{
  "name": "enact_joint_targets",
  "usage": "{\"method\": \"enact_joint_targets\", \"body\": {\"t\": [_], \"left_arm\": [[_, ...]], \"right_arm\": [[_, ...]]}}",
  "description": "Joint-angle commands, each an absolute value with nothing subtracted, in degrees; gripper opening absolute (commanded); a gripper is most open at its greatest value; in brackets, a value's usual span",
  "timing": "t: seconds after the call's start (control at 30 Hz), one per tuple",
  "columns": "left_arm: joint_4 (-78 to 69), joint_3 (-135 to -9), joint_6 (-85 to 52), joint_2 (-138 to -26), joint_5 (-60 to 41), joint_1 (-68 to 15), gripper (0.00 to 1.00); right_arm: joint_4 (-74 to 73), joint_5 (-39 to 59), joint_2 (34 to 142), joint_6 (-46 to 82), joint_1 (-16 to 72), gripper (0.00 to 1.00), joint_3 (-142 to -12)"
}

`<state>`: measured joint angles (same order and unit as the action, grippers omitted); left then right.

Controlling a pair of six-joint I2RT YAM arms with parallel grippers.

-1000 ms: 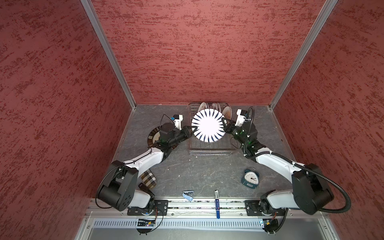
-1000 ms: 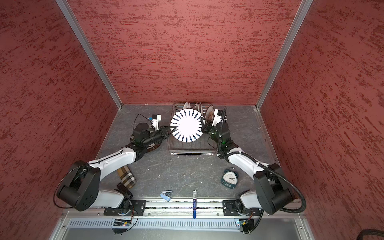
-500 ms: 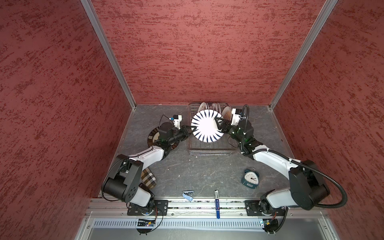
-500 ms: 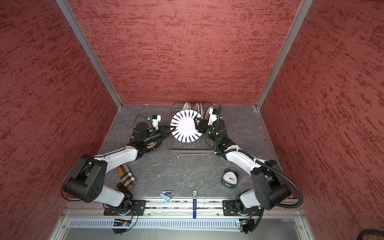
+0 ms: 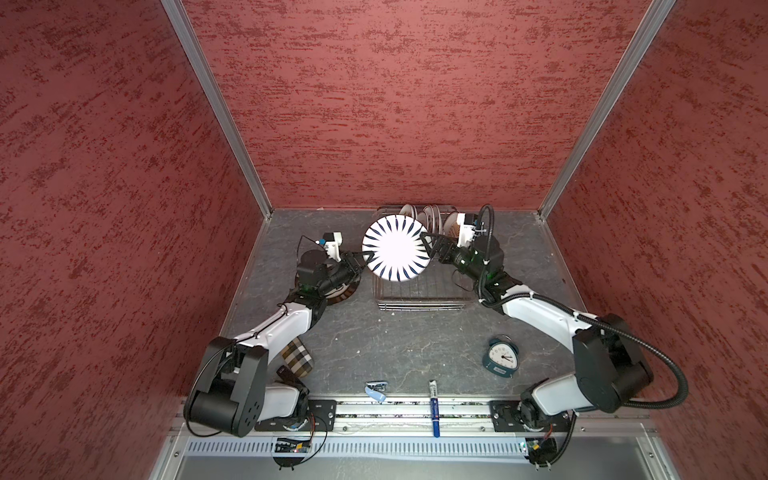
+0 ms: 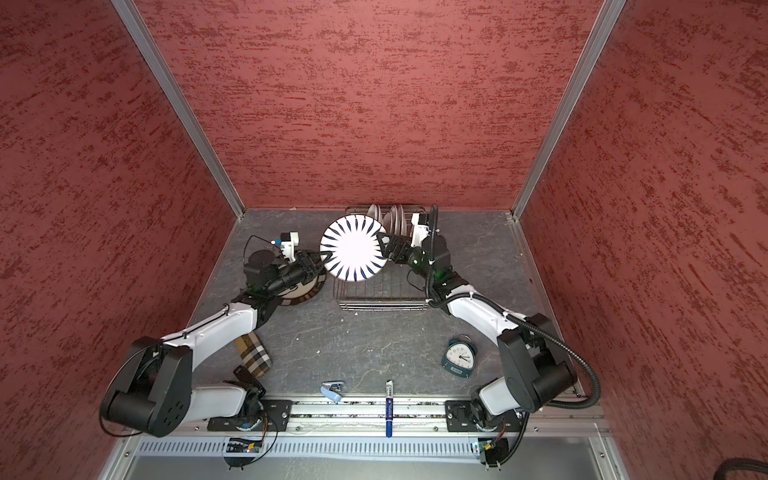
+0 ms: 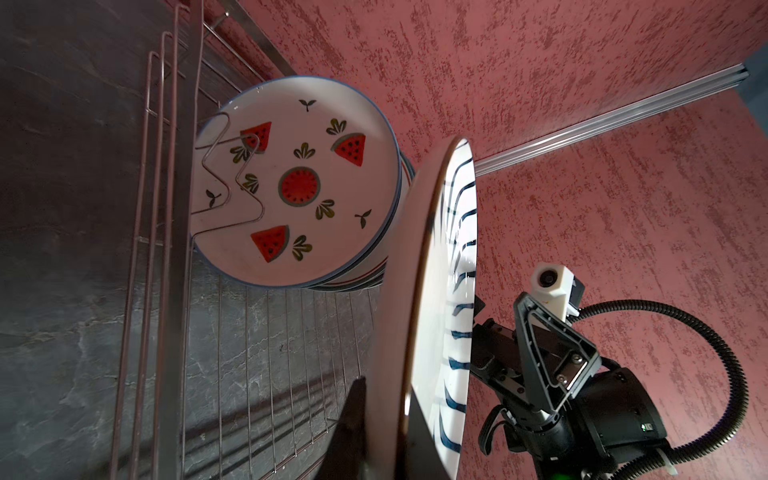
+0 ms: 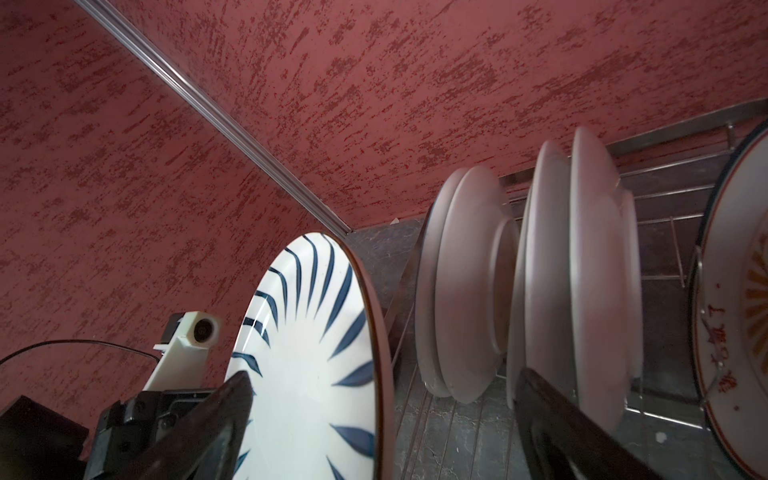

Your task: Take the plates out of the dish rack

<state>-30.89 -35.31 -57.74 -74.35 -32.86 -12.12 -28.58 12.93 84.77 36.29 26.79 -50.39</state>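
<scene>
Centrally, the blue-dashed plate (image 5: 395, 248) hangs above the rack (image 5: 419, 296), clear of its prongs, face tilted upward. Left gripper (image 5: 360, 260): clenched on the plate's left rim. Right gripper (image 5: 429, 246): unclenched, jaws apart astride the opposite rim. Remaining plates (image 5: 430, 216) stand upright at the rack's far end. Glazed ceramic: stiff, probably heavy, slippery, breakable. A single rim pinch may swivel, so grip deep on the rim.

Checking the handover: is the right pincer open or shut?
Open: the right pincer stands spread wide around the rim of the blue-dashed plate, which the left pincer grips.
</scene>
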Motion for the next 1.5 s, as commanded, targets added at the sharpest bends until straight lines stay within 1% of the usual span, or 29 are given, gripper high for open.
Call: {"method": "enact_joint_targets", "body": {"t": [0.0,0.13,0.27,0.43,0.7,0.83,0.9,1.0,1.17,1.3,1.47], "left_arm": [[-35.1,-35.0,-58.9,-69.2,-33.0,-8.9,0.03],[-31.9,-33.5,-58.5,-64.9,-32.5,-5.6,0.03],[-29.5,-31.5,-58.2,-61.2,-31.7,-2.5,0.03],[-28.0,-28.8,-59.1,-57.6,-31.7,2.4,0.04],[-22.9,-24.6,-59.0,-52.0,-30.3,8.7,0.05],[-21.1,-23.2,-58.8,-50.7,-30.7,12.2,0.06],[-21.2,-22.3,-58.9,-50.6,-30.6,13.3,0.06],[-21.0,-21.1,-58.2,-50.9,-28.4,13.4,0.06],[-21.2,-20.2,-57.1,-53.2,-26.7,13.5,0.06],[-21.1,-19.2,-55.8,-54.5,-23.4,13.6,0.06],[-23.4,-19.1,-55.4,-58.6,-24.2,14.5,0.07]], "right_arm": [[-30.2,15.9,83.5,31.8,26.9,0.99,-51.5],[-28.2,18.6,83.5,27.4,27.5,0.99,-53.3],[-22.9,21.6,83.6,21.7,29.8,0.99,-58.2],[-18.4,20.9,84.3,16.8,33.6,0.99,-62.6],[-12.6,19.6,88.5,14.6,36.5,0.99,-69.8],[1.5,17.4,92.7,9.2,39.2,0.99,-79.7],[6.2,15.7,94.7,6.8,40.5,0.99,-83.1],[8.4,14.1,97.5,5.5,42.0,0.99,-85.6],[9.0,15.0,102.5,5.8,42.8,0.99,-89.3],[10.6,16.1,106.6,5.8,43.1,0.99,-93.5],[15.0,15.8,112.0,5.5,43.2,0.98,-99.9]]}}
